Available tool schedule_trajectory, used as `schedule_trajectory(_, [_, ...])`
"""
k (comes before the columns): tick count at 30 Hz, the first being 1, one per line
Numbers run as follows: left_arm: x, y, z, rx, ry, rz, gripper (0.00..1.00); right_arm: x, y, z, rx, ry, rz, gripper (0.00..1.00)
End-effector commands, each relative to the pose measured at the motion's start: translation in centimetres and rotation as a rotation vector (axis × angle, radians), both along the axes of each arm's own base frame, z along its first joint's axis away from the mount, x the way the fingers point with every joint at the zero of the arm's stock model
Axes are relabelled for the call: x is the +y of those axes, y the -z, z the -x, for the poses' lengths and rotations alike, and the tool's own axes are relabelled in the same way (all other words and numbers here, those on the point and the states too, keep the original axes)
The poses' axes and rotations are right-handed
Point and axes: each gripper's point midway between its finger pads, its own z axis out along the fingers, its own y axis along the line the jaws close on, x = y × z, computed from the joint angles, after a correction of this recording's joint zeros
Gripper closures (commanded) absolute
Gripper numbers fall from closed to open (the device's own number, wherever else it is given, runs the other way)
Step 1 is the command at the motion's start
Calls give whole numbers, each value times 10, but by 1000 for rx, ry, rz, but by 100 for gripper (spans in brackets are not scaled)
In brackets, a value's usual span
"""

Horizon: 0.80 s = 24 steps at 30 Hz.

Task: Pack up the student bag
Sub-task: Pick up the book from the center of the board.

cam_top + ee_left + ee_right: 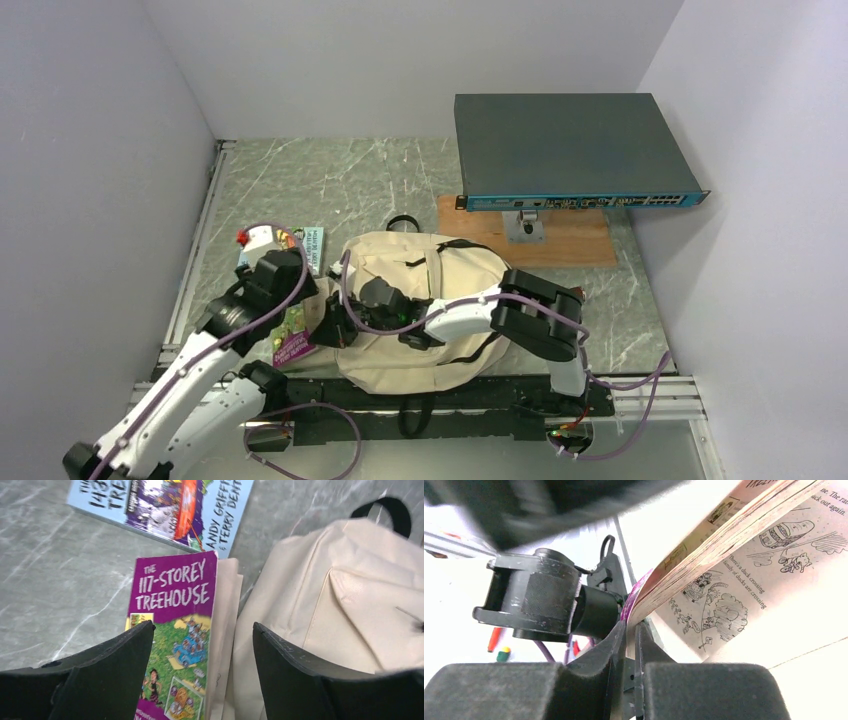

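1. Far left, the left arm [190,380], one of two, reaches up from the near edge, and the left gripper [202,630] is spread wide. Its two black fingers [115,670] sit either side of the near end of a book; contact cannot be made out.
2. Two paperbacks here. The purple book [172,595], "The 117-Storey Treehouse", lies between those fingers, tight against the bag's left side. The blue book [165,505] lies flat on the table [340,180] just beyond it.
3. Middle of the table: one student bag [450,265], cream fabric, lying flat with its black top loop [403,222] pointing to the far side.
4. The right arm [470,315] stretches leftward across the bag, and the right gripper [630,630] is clamped on the purple book, its jaws pinched almost together on the cover edge. The wrist view shows the pages fanned open above the jaws, cartoon drawings in plain sight.
5. Far right at the back: one dark network switch [570,140], propped above one wooden board [580,240], well apart from the bag.
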Motion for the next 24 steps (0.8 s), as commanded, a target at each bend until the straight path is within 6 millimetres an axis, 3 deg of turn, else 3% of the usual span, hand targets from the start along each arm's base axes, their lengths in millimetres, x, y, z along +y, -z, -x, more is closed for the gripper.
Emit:
schedule_trajectory(1, [28, -35, 15, -120, -161, 44, 22, 1, -68, -19, 83, 19, -193, 100])
schedule_trajectory(7, [21, -74, 29, -270, -11, 121, 23, 8, -95, -35, 248, 47, -181, 100])
schedule_trajectory(13, [33, -105, 47, -342, -14, 150, 23, 6, -130, -56, 337, 106, -161, 100])
schedule_trajectory(15, [23, -113, 45, -371, 91, 120, 25, 3, -144, -65, 368, 123, -174, 100])
schedule_trajectory(18, [-11, -124, 45, -422, 371, 79, 27, 0, -161, -81, 403, 151, -188, 100])
schedule_trajectory(24, [-39, -117, 43, -397, 707, -119, 26, -2, -170, -102, 508, 171, -193, 100])
